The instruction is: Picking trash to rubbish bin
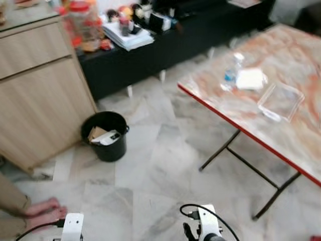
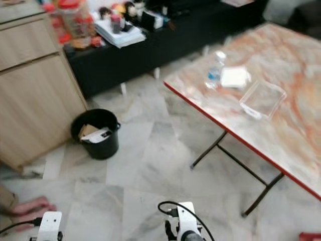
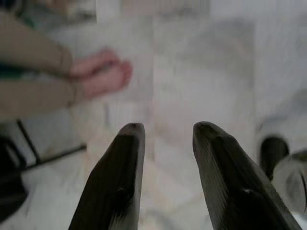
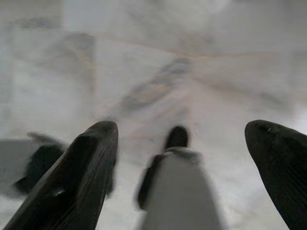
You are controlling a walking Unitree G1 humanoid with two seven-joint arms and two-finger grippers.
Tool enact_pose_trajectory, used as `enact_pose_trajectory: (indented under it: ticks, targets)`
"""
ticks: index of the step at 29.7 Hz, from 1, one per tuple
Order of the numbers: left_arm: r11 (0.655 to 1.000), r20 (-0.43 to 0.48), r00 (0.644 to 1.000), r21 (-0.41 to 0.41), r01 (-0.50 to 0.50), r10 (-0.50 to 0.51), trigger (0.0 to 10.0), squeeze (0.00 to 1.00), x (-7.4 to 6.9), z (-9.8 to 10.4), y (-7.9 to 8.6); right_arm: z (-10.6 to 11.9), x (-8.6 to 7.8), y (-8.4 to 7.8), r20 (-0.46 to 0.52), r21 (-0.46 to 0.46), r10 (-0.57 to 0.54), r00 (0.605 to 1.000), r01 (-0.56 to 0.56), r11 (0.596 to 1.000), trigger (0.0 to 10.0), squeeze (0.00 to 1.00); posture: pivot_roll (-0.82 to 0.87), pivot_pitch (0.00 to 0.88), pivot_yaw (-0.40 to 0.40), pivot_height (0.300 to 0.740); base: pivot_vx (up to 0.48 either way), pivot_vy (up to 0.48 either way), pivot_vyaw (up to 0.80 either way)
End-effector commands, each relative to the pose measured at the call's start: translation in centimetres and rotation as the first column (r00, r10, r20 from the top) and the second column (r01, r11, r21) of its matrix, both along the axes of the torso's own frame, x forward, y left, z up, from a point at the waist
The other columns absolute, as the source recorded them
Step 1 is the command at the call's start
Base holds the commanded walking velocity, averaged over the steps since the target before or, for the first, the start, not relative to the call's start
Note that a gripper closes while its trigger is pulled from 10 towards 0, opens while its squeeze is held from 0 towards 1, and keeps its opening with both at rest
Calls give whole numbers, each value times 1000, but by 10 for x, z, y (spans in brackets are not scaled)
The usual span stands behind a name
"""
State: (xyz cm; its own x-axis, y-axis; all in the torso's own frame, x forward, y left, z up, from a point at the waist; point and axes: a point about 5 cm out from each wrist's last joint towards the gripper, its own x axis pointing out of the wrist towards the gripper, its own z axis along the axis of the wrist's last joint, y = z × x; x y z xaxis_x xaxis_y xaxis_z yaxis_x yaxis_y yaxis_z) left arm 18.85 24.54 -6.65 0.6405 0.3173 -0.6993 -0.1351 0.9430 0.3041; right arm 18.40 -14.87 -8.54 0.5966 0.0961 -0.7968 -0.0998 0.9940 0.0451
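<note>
Left gripper (image 3: pixel 163 132): fingers (image 3: pixel 120 177) parted by a small gap, nothing between them, aimed down at the marble floor (image 1: pixel 150 170). Right gripper (image 4: pixel 184 129): fingers (image 4: pixel 81 172) spread wide, released, holding nothing, also pointing at the floor. Both arms hang low; from the head I see just the two wrist tops at the bottom edge, left arm (image 1: pixel 72 227) and right arm (image 1: pixel 206 223), a black cable looping over the right one.

A person's bare feet (image 1: pixel 45 210) rest on the floor just beside my left arm, tan trouser leg above them; the left wrist view has them too, blurred.

Rubbish bin (image 1: pixel 106 135): black bucket standing on the floor ahead-left, just beside the wooden cabinet (image 1: pixel 35 90). It holds some paper or card scraps.

Trash is on the folding table's surface (image 1: pixel 281 125) to my right, marbled orange with a red edge: a plastic bottle (image 1: pixel 231 71) near the edge, a white folded tissue or packet (image 1: pixel 251 79) touching or just beside it, and a clear plastic tray (image 1: pixel 281 102) near them. All well apart from both grippers.

Cluttered black low bench (image 1: pixel 150 45) at the far wall.
</note>
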Motion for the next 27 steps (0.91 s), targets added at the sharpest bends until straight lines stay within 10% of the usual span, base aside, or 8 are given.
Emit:
enact_pose_trajectory:
  ticks: [1,27]
  targets:
    - [1000,-46,999,-1,-13,13,10000,0,-13,-6,3,-1,-3,5,-9,13,-3,1000,3,1000,10000,0,116,152,29,728,0,0,-750]
    - [1000,-60,998,-1,-14,14,10000,0,-14,-7,4,-2,-3,6,-12,17,-4,1000,4,1000,10000,0,118,153,34,728,0,61,-750]
